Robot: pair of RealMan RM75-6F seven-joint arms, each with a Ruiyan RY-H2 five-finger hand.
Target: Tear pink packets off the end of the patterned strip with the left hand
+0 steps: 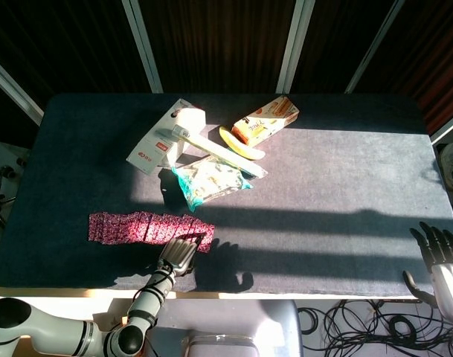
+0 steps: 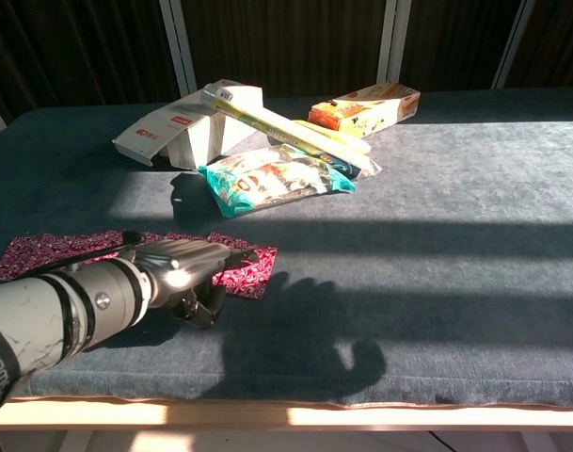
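The patterned pink strip [image 1: 140,227] lies flat near the table's front left, its right end [image 2: 251,268] pointing toward the middle. My left hand [image 1: 180,253] reaches over the front edge, fingers extended over that right end; in the chest view the left hand [image 2: 194,268] covers part of the strip, and whether it grips a packet is hidden. My right hand [image 1: 439,256] hangs off the table's right front corner, fingers spread, holding nothing.
Behind the strip lie a teal snack bag [image 1: 209,181], a white carton [image 1: 163,141] with a long white tube [image 1: 211,149] across it, a banana [image 1: 241,145] and an orange box [image 1: 267,119]. The dark table [image 1: 345,193] is sunlit in bands.
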